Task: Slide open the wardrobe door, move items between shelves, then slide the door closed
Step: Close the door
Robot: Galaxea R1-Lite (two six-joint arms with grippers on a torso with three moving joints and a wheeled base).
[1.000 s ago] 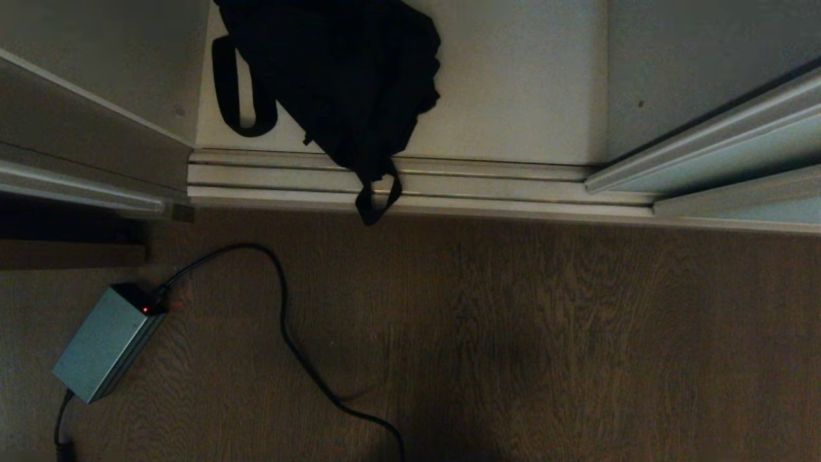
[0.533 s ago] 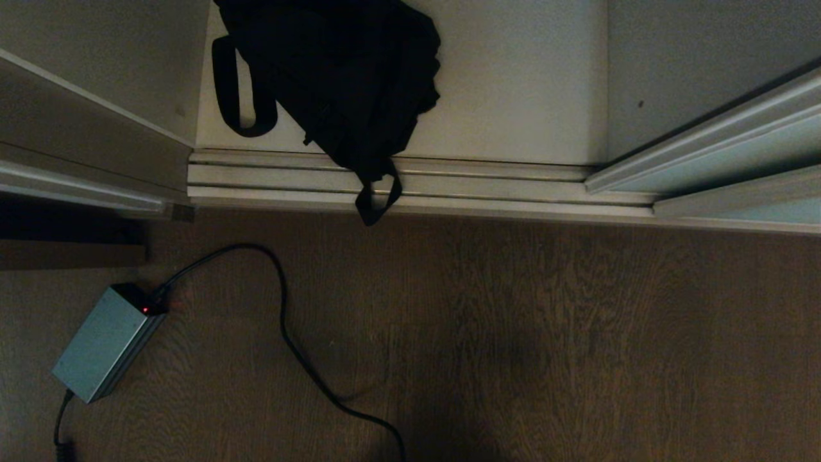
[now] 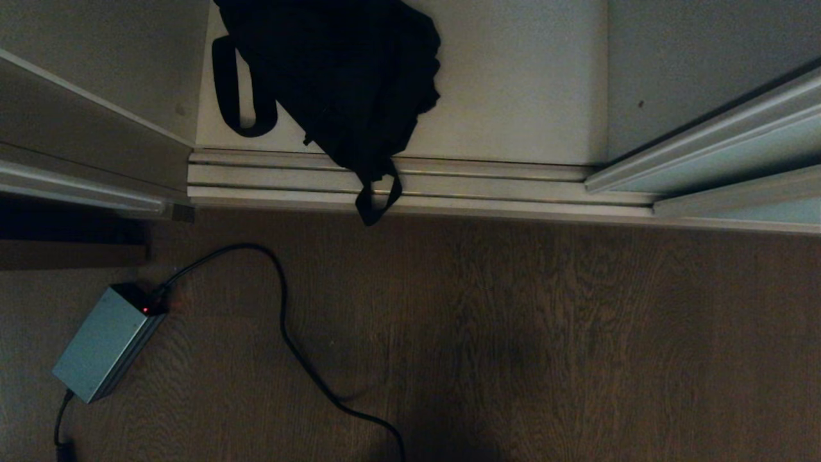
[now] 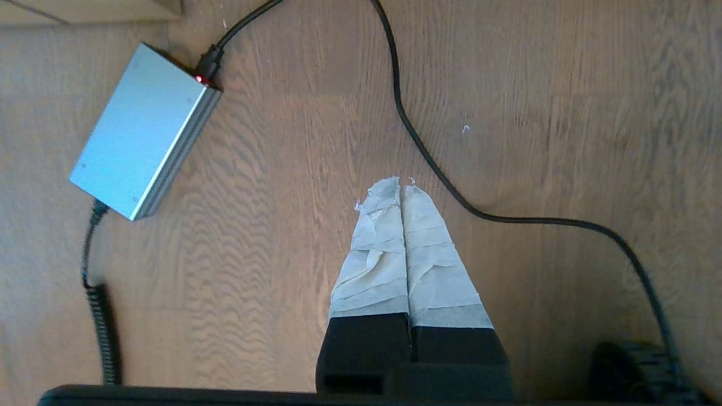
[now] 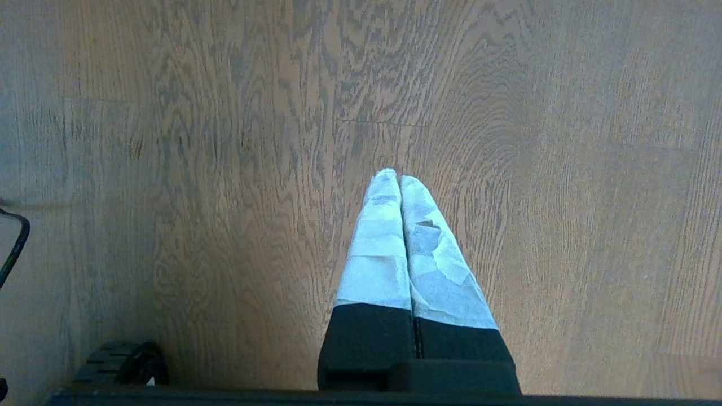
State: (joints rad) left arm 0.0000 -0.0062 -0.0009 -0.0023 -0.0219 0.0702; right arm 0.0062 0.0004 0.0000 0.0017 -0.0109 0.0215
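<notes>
overhead, the sliding wardrobe door [image 3: 725,160] sits pushed to the right, the bay open, a black bag [image 3: 340,77] on its floor with a strap over the track [image 3: 487,186]. both tools, left tool [image 4: 400,183] and right tool [image 5: 393,175], hang pinched closed, empty, above the wood floor [image 3: 513,333]. likely best: lift the strap clear before any sliding.

I see both arms hanging downward, left gripper [image 4: 400,186] and right gripper [image 5: 393,176] with taped fingertips pressed together.

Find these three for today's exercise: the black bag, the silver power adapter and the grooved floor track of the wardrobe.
black bag [image 3: 346,70]: head view, middle of its dark fabric body.
silver power adapter [image 3: 102,343]: head view, flat top face of the metal box.
grooved floor track [image 3: 513,186]: head view, bare stretch right of the bag's strap.
</notes>
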